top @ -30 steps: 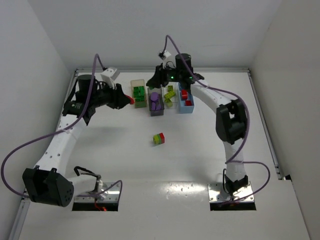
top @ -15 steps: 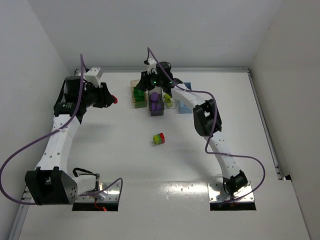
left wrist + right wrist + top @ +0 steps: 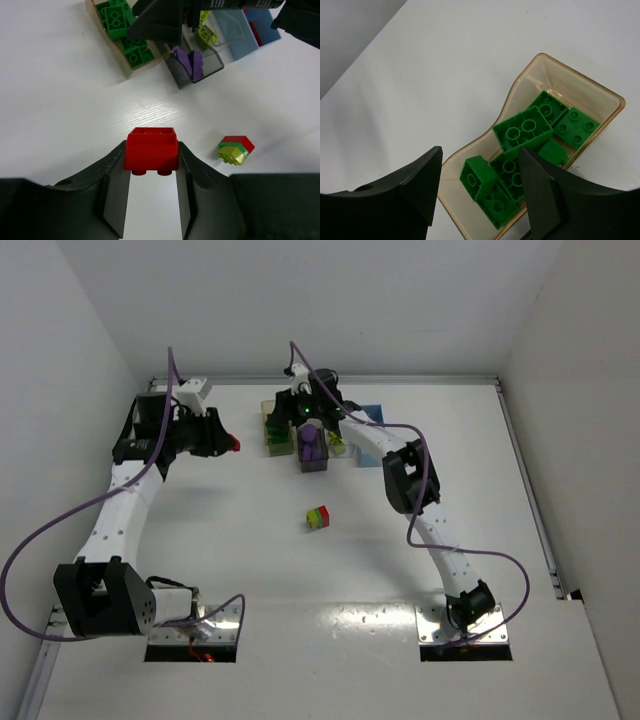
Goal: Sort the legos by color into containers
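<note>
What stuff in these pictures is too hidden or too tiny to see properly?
- Blue bin: the right arm covers most of it in the top view, part in the left wrist view.
- Tan bin: in the right wrist view its near end is cut off by the bottom edge of the picture.
- Stacked legos: too small in the top view to count bricks.

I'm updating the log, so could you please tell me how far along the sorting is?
Done: dark green bricks in the tan bin, purple bricks in the grey bin. In hand: the left gripper clamps a red brick; the right gripper hangs open over the tan bin. Left: that brick and the mixed clump on the table.
</note>
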Motion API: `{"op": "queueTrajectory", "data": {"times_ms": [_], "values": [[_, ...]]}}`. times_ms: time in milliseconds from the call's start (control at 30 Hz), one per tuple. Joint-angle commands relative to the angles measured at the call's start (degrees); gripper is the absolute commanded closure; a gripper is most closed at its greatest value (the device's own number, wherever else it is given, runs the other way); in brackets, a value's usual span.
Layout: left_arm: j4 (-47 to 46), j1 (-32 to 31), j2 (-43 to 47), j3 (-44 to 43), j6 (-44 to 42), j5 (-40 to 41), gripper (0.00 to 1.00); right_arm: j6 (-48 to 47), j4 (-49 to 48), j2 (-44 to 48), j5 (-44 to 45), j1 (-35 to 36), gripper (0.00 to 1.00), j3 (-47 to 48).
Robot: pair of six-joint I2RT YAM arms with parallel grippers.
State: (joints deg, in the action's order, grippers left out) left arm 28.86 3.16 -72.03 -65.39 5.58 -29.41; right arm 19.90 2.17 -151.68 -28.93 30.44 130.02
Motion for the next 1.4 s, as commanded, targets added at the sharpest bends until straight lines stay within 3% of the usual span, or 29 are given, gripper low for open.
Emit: {"op": "queueTrajectory", "data": {"times_ms": [0, 200, 267, 333, 500, 633, 667, 800, 1000, 1367], "values": [[-4.25, 0.71, 0.22, -1.5, 0.83, -3.98, 0.82, -0.39, -3.32, 6.81, -2.8, 0.41, 0.37, 2.7], [-11.89, -5.17, -2.49, -2.11, 5.4, -3.99, 0.82, -6.96, 5.61, 19.38, 3.26, -2.57, 0.34, 1.05], [-13.73, -8.16, -5.74, -3.25, 6.8, -2.77, 0.81, -16.7, 10.89, 26.65, 5.63, -4.77, 0.28, -0.81], [-14.53, -11.4, -8.03, -5.61, 6.81, -1.71, 0.81, -26.0, 17.65, 32.03, 9.21, -6.17, 0.22, -6.33], [-15.06, -18.53, -18.64, -14.04, 6.11, 0.32, 0.79, -31.06, 29.7, 48.19, 19.58, -10.12, 0.13, -21.19], [-15.59, -23.89, -25.34, -19.5, 5.58, 1.98, 0.77, -30.18, 29.3, 57.17, 26.88, -13.03, 0.1, -35.24], [-15.59, -25.73, -28.75, -22.56, 5.06, 1.99, 0.76, -29.4, 28.59, 62.15, 27.95, -14.69, 0.05, -41.01], [-15.59, -29.34, -36.76, -30.23, 4.52, 2.07, 0.75, -29.39, 29.55, 71.84, 31.56, -18.3, 0.01, -51.25], [-13.22, -34.61, -46.7, -41.92, 3.39, 2.69, 0.72, -29.39, 31.48, 78.9, 31.13, -23.39, 0.01, -59.52], [-8.3, -37.44, -60.68, -55.89, 1.8, 4.53, 0.59, -28.34, 33.07, 80.75, 28.49, -30.7, 0.01, -60.58]]}}
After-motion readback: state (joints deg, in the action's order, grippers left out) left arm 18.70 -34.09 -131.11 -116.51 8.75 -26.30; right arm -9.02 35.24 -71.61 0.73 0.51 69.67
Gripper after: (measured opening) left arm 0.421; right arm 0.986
